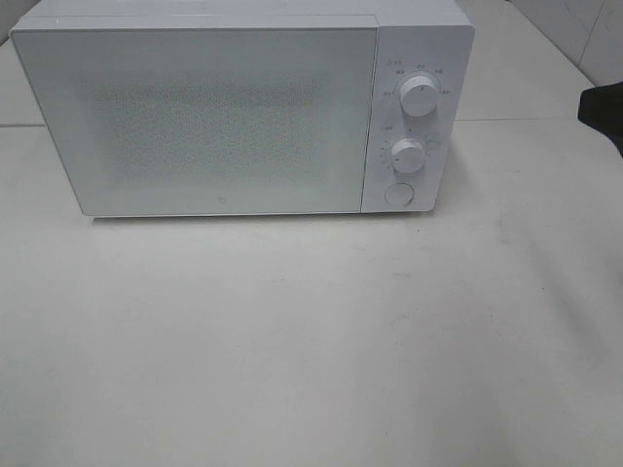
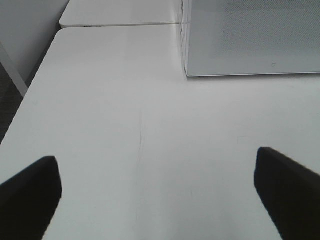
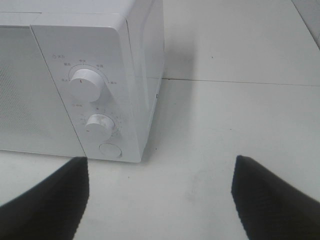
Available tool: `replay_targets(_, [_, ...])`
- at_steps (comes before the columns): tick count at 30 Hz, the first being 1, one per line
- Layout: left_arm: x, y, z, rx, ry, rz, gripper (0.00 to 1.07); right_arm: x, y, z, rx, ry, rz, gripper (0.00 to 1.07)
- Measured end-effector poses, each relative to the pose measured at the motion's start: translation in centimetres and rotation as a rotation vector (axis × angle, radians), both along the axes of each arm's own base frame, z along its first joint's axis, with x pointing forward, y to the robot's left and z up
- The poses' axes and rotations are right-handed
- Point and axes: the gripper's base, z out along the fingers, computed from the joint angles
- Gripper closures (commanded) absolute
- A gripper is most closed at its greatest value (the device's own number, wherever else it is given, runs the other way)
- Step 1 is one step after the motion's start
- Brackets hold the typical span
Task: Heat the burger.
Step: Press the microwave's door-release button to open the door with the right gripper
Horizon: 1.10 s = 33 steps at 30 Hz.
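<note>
The burger is out of view in every frame. A white microwave stands at the back of the white table, its door closed. Two round knobs and a round button sit on its right panel. My left gripper is open over bare table, in front of the microwave's left front corner, with nothing between its fingers. My right gripper is open and empty, just right of the control panel. A dark part of the right arm shows at the exterior view's right edge.
The white table spreads in front of the microwave. A seam divides it from a second tabletop behind. The table's left edge drops off to the floor in the left wrist view.
</note>
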Motion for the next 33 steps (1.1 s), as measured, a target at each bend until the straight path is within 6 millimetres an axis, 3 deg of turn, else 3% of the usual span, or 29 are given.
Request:
replay_targets(8, [0.0, 0.0, 0.0, 0.000, 0.000, 0.000, 0.06, 0.7, 0.1, -2.3, 0.052, -0.140, -0.004, 0.31])
replay_targets(21, [0.0, 0.0, 0.0, 0.000, 0.000, 0.000, 0.06, 0.6, -0.6, -7.0, 0.069, -0.159, -0.119, 0.31])
replay_targets(33, [0.0, 0.0, 0.0, 0.000, 0.000, 0.000, 0.06, 1.0, 2.9, -9.8, 0.012, -0.154, -0.091, 0.31])
